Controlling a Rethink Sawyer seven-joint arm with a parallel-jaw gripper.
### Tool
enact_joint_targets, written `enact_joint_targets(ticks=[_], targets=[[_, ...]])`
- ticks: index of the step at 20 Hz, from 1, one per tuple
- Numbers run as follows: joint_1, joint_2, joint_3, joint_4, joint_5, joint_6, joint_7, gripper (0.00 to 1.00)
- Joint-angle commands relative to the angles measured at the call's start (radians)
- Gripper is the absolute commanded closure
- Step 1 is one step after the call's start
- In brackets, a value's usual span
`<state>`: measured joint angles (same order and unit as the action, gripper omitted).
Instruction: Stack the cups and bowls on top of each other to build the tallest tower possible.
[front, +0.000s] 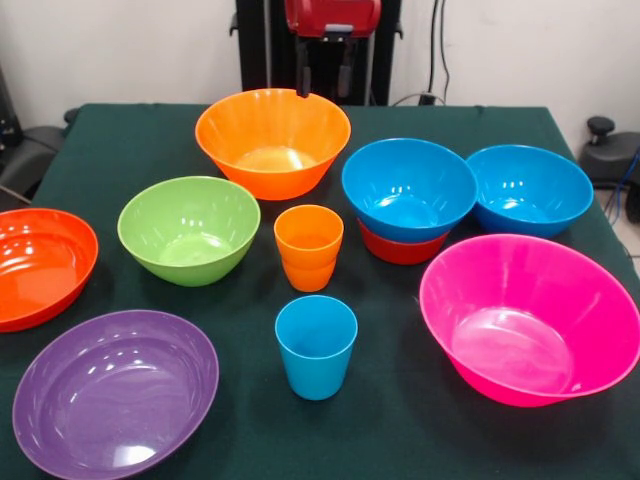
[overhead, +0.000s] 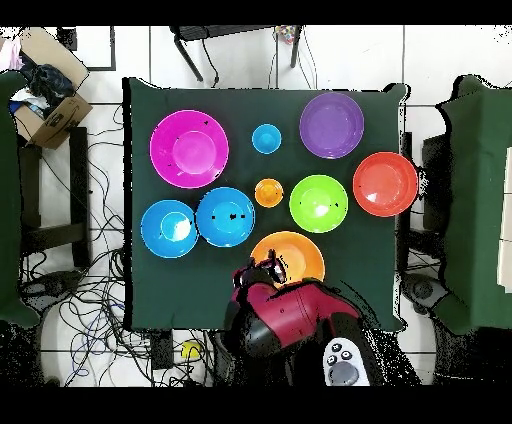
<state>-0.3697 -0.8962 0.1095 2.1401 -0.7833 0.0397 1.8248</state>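
Observation:
My gripper (front: 324, 78) hangs open and empty just behind the far rim of the big orange bowl (front: 272, 140), and shows at that bowl's edge in the overhead view (overhead: 262, 271). One orange cup stands at mid-table, with the light blue cup (front: 316, 345) in front of it. One blue bowl (front: 408, 188) rests on a red-orange bowl (front: 400, 249), the only bowl pile. A second blue bowl (front: 530, 188) stands beside it. The lime green bowl (front: 188, 228), another red-orange bowl (front: 40, 262), the purple bowl (front: 115, 390) and the large pink bowl (front: 530, 320) stand singly.
The dark green tablecloth (front: 400, 430) covers the table. From above, the bowls ring the orange cup (overhead: 268, 192), with pink (overhead: 189, 149) and purple (overhead: 331, 125) on the far side. A cardboard box (overhead: 50, 110) and cables lie on the floor.

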Motion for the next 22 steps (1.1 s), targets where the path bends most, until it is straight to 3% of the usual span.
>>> enact_joint_targets(ticks=[1,14,22], targets=[[0.031,0.083,0.001,-0.071,-0.105,-0.04,0.023,0.0],[0.085,0.176,-0.079,-0.139,-0.14,-0.109,0.059,0.0],[0.102,0.217,-0.089,-0.151,-0.101,-0.138,0.075,0.0]])
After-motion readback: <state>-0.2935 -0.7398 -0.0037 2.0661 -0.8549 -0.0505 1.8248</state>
